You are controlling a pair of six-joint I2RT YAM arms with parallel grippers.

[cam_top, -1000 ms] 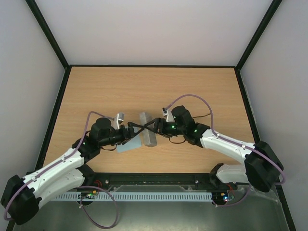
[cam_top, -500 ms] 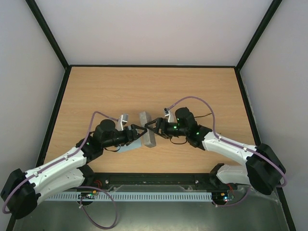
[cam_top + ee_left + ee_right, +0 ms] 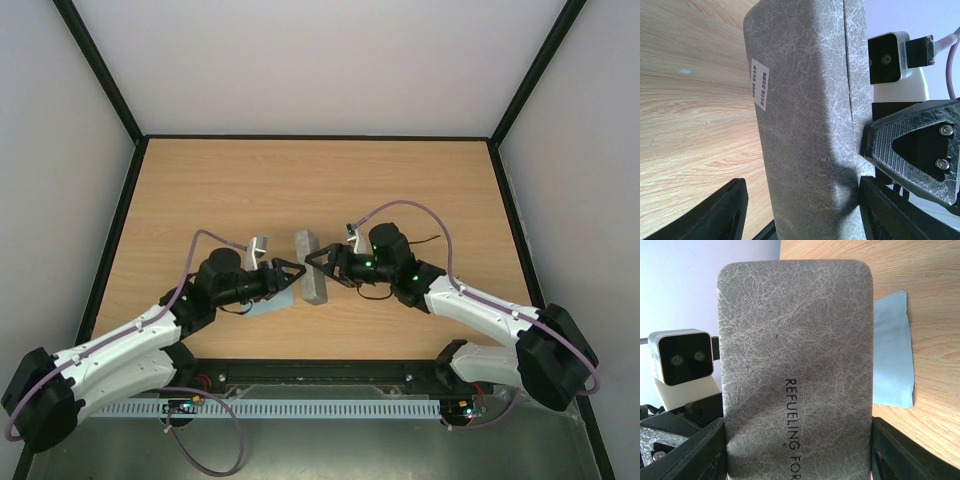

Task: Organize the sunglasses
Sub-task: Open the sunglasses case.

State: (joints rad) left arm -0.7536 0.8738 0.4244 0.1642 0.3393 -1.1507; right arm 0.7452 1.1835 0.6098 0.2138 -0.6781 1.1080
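— Left side, status?
— Left fingers (image 3: 735,210) straddle the grey case (image 3: 797,355) and stand open, with a gap on one side. A light blue cloth (image 3: 266,306) lies flat on the bench (image 3: 250,190), just beside the case.
— Right side?
— Right fingers (image 3: 695,450) press both long edges of the case, gripping it.
— The sunglasses?
— Not visible in any view. The case is shut, so their position and appearance cannot be told.

"REFUELING FOR" stands in dark capitals on the grey case (image 3: 797,340), running lengthwise toward the right gripper (image 3: 797,456); the case's small white sticker (image 3: 760,84) cannot be read
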